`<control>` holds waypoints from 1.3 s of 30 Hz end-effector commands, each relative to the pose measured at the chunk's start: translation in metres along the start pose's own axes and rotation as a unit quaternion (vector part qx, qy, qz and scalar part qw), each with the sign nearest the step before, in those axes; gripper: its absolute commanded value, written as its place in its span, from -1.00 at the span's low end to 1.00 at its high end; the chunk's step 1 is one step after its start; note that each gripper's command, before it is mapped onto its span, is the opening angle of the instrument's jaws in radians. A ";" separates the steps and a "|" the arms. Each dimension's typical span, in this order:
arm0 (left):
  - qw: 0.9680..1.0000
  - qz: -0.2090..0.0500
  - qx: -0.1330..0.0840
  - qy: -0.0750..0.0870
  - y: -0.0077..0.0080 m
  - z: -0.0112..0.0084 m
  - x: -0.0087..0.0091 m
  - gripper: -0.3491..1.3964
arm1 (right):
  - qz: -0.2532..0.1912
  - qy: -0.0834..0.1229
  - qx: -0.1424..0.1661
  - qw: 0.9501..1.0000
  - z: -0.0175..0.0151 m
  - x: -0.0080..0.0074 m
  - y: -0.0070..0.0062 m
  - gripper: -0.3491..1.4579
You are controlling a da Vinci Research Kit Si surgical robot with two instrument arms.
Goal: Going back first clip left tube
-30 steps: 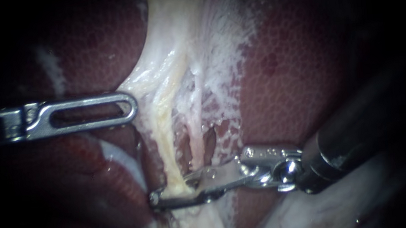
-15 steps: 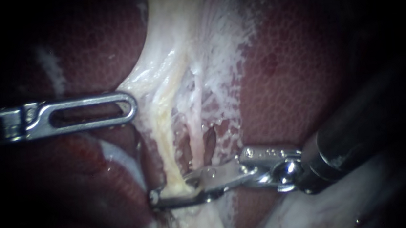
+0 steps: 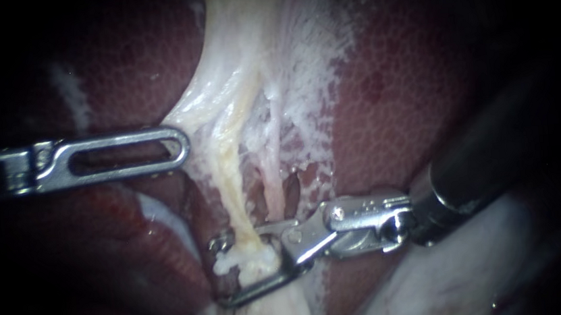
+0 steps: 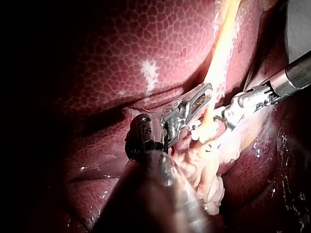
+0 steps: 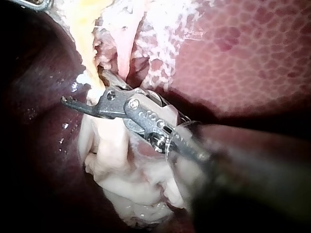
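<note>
With the slim metal right instrument's (image 3: 223, 273) jaws spread wide around the pale yellow left tube (image 3: 231, 175), near the scene's centre where a small white clip (image 3: 234, 258) seems seated, I would draw straight back rightward, snagging neither.

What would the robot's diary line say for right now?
right instrument: open, straddling left tube | left instrument: tip beside tube | liver: behind

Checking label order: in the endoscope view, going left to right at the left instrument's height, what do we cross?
left instrument → yellowish left tube → white fibrous tissue → liver. Omitted: right instrument, which sits lower and straddles the tube.
</note>
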 end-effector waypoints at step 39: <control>1.000 0.001 0.001 0.000 0.0019 0.0006 0.0000 -1.00 | -0.019 0.002 -0.062 0.998 -0.0198 0.0070 -0.0031 0.05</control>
